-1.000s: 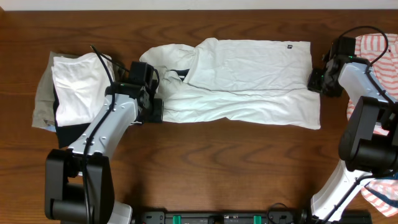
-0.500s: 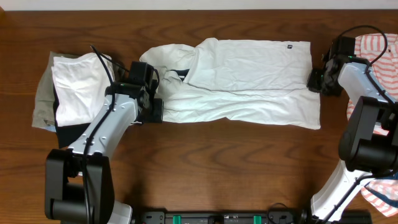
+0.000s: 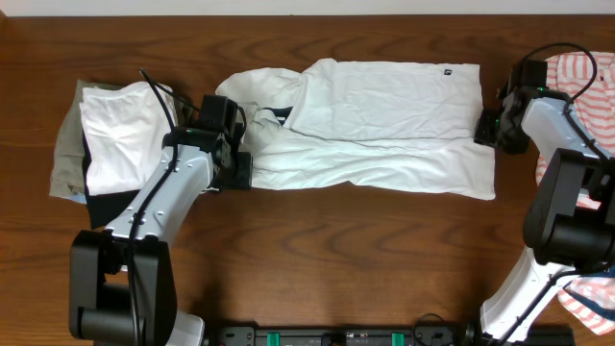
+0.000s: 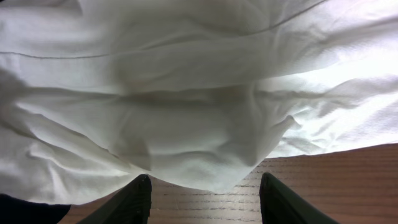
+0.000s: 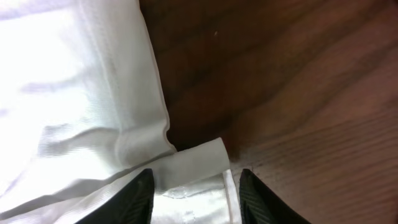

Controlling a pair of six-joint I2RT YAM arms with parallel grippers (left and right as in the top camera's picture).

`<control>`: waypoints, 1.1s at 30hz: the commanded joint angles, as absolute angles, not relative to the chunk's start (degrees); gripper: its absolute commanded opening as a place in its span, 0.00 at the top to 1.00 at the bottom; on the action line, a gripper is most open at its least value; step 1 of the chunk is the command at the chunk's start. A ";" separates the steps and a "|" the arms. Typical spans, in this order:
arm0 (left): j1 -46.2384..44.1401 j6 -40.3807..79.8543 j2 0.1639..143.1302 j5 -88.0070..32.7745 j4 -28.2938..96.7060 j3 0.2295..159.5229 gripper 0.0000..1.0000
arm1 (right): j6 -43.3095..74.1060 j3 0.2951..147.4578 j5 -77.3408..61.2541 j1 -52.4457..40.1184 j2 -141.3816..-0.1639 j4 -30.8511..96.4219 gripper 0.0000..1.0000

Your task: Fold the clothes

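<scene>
The right gripper (image 5: 196, 186) has loosened: its jaws now stand wider apart around the hem corner of the white T-shirt (image 5: 74, 93) than a second ago.

We can read no text anywhere; we see only a small dark label (image 3: 447, 70) near the far right corner of the white T-shirt (image 3: 384, 125), too small to make out.

A dark brown wooden bench (image 3: 317, 250) with long wavy grain fills nearly the whole overhead view under soft, even light, with a thin pale strip (image 3: 288, 6) along its far edge and a black rail (image 3: 346, 337) at its near edge.
</scene>
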State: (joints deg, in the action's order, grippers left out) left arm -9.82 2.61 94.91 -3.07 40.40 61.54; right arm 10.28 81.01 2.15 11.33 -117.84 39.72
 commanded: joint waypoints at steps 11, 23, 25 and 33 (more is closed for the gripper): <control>-9.82 2.66 94.17 -3.49 40.42 62.22 0.44 | 10.66 78.72 1.34 10.83 -117.67 36.69 0.87; -9.82 2.66 94.17 -3.46 39.90 62.22 0.44 | 8.73 80.60 0.97 10.74 -108.92 35.31 0.99; -9.82 2.66 94.17 -3.46 39.48 62.22 0.44 | 7.25 80.60 -2.13 10.72 -107.26 34.30 0.99; -9.82 2.68 94.17 -3.44 37.82 62.22 0.45 | 2.68 80.58 -9.74 9.26 -107.20 33.43 0.99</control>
State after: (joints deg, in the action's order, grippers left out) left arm -9.82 2.68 94.91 -3.07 38.26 61.54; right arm 6.11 80.09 -6.57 10.74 -106.43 33.28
